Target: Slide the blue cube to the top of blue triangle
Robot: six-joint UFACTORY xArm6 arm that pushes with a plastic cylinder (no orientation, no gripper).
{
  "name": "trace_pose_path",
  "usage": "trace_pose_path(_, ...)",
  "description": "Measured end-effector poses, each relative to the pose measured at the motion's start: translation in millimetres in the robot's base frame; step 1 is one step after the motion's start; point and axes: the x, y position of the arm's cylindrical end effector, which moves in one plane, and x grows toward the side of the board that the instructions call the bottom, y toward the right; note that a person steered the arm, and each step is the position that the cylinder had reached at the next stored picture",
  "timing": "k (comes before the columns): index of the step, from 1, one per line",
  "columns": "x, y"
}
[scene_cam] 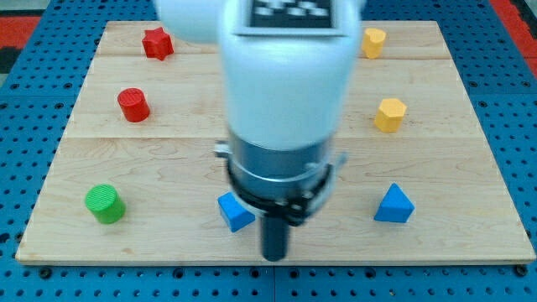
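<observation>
My tip [274, 256], a bare rod with no claw to open or hold anything, sits just right of the blue cube [236, 211]. Approach step; next, I judge, get round its left and push rightward, toward the blue triangle [393, 205], across the counter [470, 151]

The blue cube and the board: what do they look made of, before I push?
Blue cube: probably plastic, matte, since its colour is solid and even with no gloss; foam can't be ruled out. Board: light wood, smooth finish, with visible grain and seams running across between planks. My tip sits just to the view's right of the cube, slightly lower.
</observation>
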Motion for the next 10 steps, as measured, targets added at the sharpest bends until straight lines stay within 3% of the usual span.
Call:
trace_pose_path(1,-16,-52)
trace_pose_path(2,-59,-77)
trace_pose_path(3,-111,-6)
trace_pose_path(4,-123,14)
trace_pose_path(5,-113,-97)
trace_pose_path(6,-43,-131)
trace_pose_path(8,-82,-35)
trace_pose_path(9,-84,-18)
trace_pose_path(10,-62,-62)
